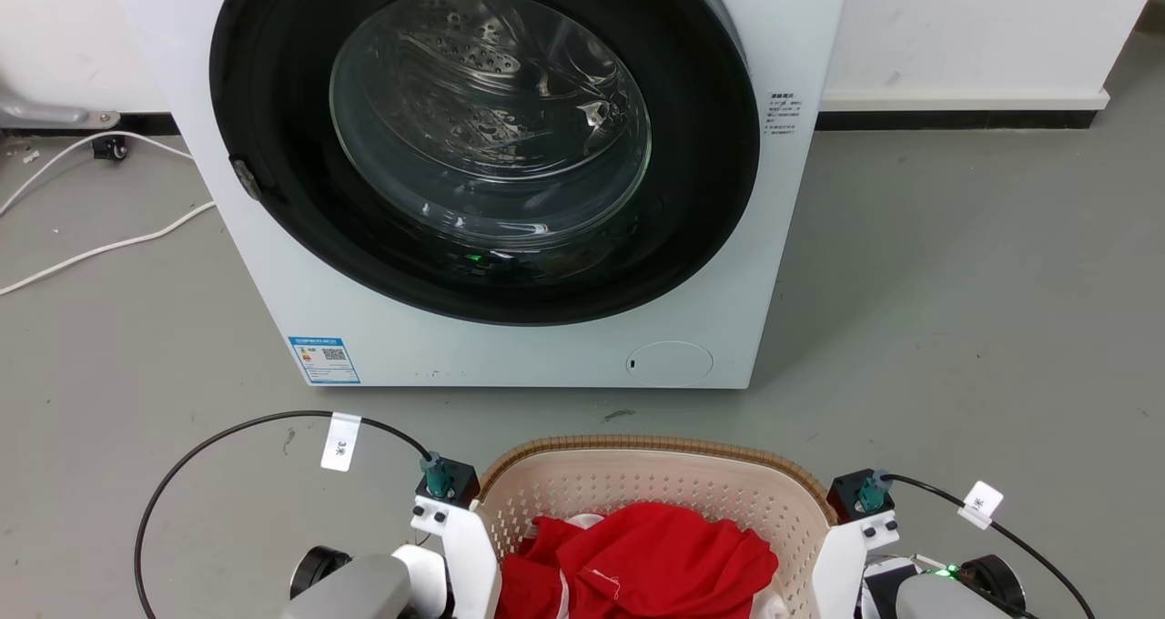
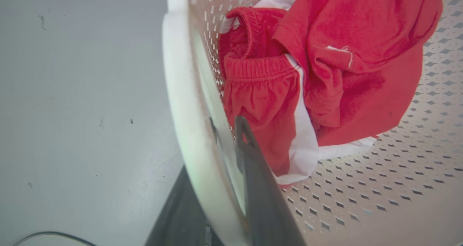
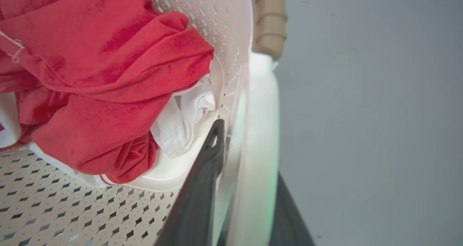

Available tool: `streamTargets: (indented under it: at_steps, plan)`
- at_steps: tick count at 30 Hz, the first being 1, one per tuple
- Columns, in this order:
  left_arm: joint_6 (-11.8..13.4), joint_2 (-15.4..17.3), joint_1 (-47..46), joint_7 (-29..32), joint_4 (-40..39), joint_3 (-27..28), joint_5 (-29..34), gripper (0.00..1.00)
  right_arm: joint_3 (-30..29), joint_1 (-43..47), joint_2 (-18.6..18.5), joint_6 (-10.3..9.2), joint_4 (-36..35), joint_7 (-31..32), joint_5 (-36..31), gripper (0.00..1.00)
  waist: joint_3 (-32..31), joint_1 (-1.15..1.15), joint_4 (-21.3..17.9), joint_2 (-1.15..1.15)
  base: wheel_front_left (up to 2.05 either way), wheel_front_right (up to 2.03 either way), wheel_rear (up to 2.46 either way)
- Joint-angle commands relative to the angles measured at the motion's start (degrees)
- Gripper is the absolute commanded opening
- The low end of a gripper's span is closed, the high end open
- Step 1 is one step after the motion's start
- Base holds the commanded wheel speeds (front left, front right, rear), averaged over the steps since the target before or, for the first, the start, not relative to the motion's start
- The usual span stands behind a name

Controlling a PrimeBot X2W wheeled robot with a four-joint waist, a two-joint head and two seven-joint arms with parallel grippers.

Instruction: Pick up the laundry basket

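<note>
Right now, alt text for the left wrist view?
The left gripper grips the white side handle of the laundry basket, one dark finger inside the wall, one outside. Inside the basket lie red and white clothes; grey floor at left.

The head camera looks down at the washing machine (image 1: 510, 355) and laundry basket (image 1: 637, 492). Both wrist cameras sit very close, looking into that basket from opposite sides.

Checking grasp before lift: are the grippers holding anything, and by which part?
Both hold the laundry basket: the left gripper clamps the left handle, the right gripper the right handle, each with one finger inside the wall, one outside.
</note>
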Motion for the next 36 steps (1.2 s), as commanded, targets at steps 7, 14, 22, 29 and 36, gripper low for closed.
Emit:
streamTargets:
  at_steps: [7,14,22,29,36]
  plan:
    - [-0.38,0.57,-0.48,0.0,-0.35,0.04,-0.24,0.0,1.46,0.27,-0.46,0.76,0.14,0.62,0.36,0.0,0.0,0.0,0.04,0.0,0.0,0.0,0.0]
    - [-0.38,0.64,-0.32,0.1,-0.38,0.0,-0.42,0.0,2.16,0.18,-0.56,0.76,0.14,0.91,1.07,0.0,0.02,0.0,0.09,0.0,0.0,0.0,0.0]
    - [-0.37,0.58,-0.27,-0.05,-0.36,-0.03,-0.73,0.0,3.01,0.16,-0.74,0.76,0.14,1.06,1.92,0.0,0.07,0.0,0.19,0.0,0.0,0.0,0.0]
    - [-0.37,0.76,-0.08,0.05,-0.4,-0.05,-0.84,0.0,3.7,0.24,-0.81,0.77,0.15,1.19,2.56,0.0,0.05,0.0,0.13,0.0,0.0,0.0,0.0]
    - [-0.38,0.8,-0.12,0.12,-0.46,-0.05,-0.79,0.0,4.35,0.18,-0.89,0.77,0.15,1.32,3.27,0.0,0.19,0.0,0.09,0.0,0.0,0.0,0.0]
